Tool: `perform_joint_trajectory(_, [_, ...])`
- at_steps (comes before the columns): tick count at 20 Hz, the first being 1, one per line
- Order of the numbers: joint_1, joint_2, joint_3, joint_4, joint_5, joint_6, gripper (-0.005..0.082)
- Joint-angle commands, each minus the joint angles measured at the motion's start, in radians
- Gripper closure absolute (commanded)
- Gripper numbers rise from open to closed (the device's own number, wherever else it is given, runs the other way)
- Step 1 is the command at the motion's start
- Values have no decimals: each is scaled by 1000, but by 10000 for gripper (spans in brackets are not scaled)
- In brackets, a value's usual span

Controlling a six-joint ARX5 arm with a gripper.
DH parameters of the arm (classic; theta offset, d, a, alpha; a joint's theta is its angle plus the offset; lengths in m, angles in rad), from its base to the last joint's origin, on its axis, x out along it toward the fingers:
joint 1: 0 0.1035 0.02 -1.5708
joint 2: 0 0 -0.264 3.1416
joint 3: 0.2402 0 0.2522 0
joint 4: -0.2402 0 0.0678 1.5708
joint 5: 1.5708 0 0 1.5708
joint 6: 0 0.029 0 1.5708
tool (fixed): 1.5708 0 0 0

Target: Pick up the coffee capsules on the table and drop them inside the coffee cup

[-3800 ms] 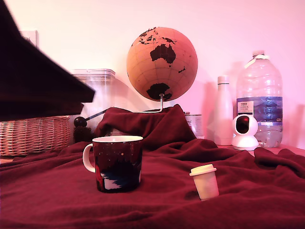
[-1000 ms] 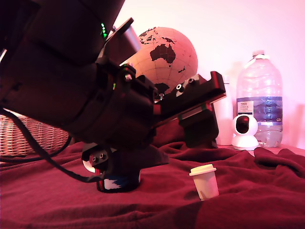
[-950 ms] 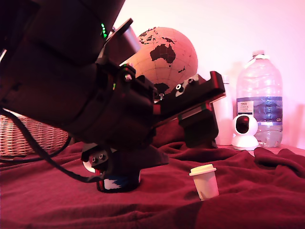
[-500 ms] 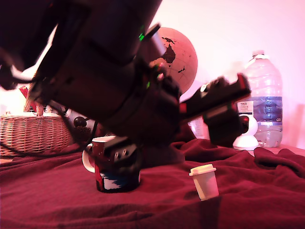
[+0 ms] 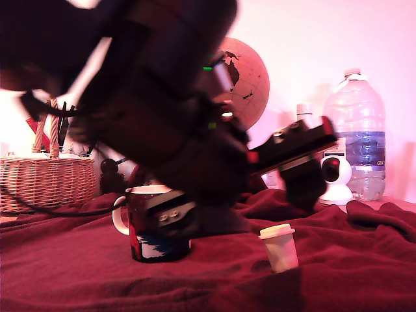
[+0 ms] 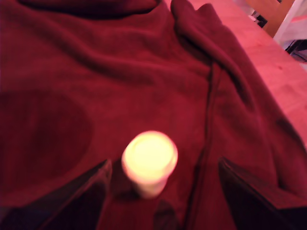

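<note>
Wide-open jaws show in the wrist view as two dark fingers [image 6: 62,196] spread far apart, with the cream-white coffee capsule [image 6: 149,162] standing between them. The capsule sits closer to one finger than the other, and neither finger touches it; the gripper [image 6: 163,201] holds nothing.

From the exterior view, the capsule [image 5: 279,247] stands upright on the rumpled dark red blanket covering the table [image 5: 364,260], lid uppermost, towards the exterior view's right of centre. The gripper [image 5: 296,162] hangs just above and slightly behind it, at the end of a large, blurred black arm [image 5: 162,110] that fills much of the exterior view's left and middle.

The coffee cup [image 5: 156,224], a dark speckled mug with a white handle and pale inner rim, stands upright on the blanket to the exterior view's left of the capsule, well apart from it. The arm's body partly overlaps the cup's right side in this view.

Behind, along the wall, are a wicker basket [image 5: 45,182] at the exterior view's left, a cork-coloured globe [image 5: 250,81], a slim white bottle [image 5: 304,114], a small white camera [image 5: 335,175] and a large clear water bottle [image 5: 364,130].
</note>
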Motion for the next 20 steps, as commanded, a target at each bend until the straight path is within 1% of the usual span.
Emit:
perform_joint_trajectory(1, [9, 26, 22, -24, 13, -4, 129])
perform_joint_trajectory(6, [43, 47, 70, -108, 57, -10, 129])
perform_joint_trajectory(7, [48, 56, 74, -113, 65, -19, 130])
perform_joint_trajectory(9, [70, 70, 78, -115, 127, -45, 130])
perform_joint_trajectory(13, [86, 89, 99, -129, 180, -51, 131])
perform_joint_trajectory(15, [90, 93, 118, -161, 192, -52, 131])
perform_joint_trajectory(18, [90, 97, 128, -187, 196, -51, 133])
perform_joint_trajectory(20, [91, 104, 136, -212, 203, -53, 158])
